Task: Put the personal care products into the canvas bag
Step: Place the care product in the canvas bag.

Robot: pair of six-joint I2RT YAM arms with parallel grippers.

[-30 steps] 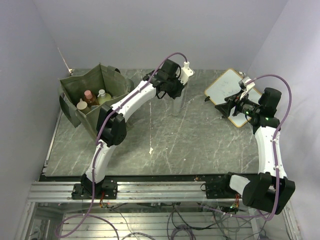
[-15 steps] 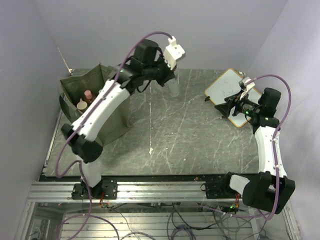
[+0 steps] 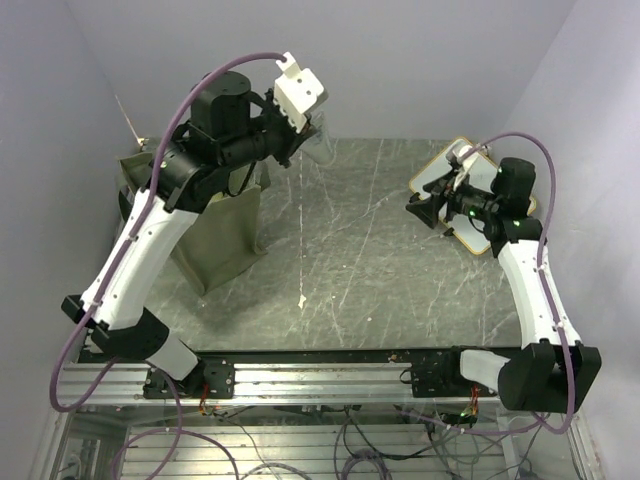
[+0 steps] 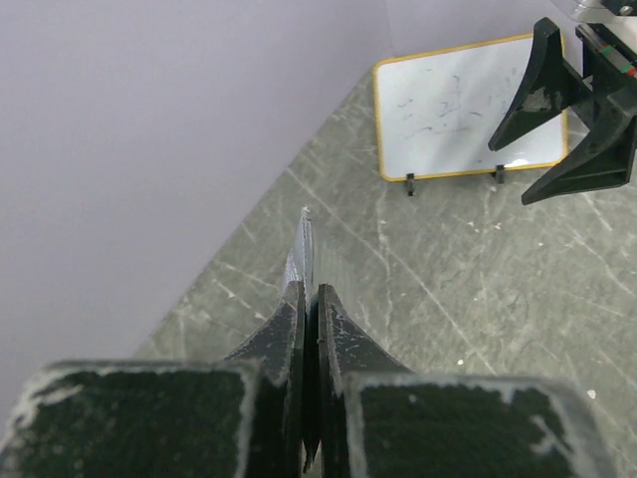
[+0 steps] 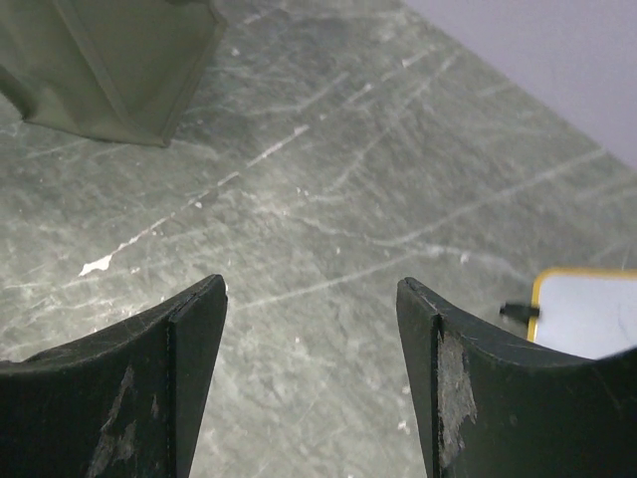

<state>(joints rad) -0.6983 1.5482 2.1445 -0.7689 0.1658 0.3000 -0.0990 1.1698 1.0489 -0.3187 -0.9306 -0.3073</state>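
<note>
The translucent grey tube (image 4: 306, 249) is pinched by its flat end in the left hand (image 4: 309, 294), whose 2 fingers press together on it. The tube juts out past the fingertips, high above the grey marbled worktop (image 3: 340, 260). The boxy olive-green canvas bag (image 3: 222, 230) stands below this hand and off to its left, back toward the arm's base.

To do this step well, I judge the hand should hold its pinch firm and carry the tube sideways until it hangs squarely over the bag's open mouth. It should then come down inside the rim before letting go, since a drop from this height could miss or bounce out. The grip is on a thin edge, so a slow turn of the wrist seems wise.

The left wrist view alone shows the pinch edge-on, with the wood-framed whiteboard (image 4: 458, 110) ahead. Only the overhead view shows the bag in relation to the hand, though the left arm hides the bag's mouth and contents. The right wrist view shows the right hand (image 5: 311, 289) spread and holding nothing, with bare worktop between its fingers and the bag's lower corner far ahead.
</note>
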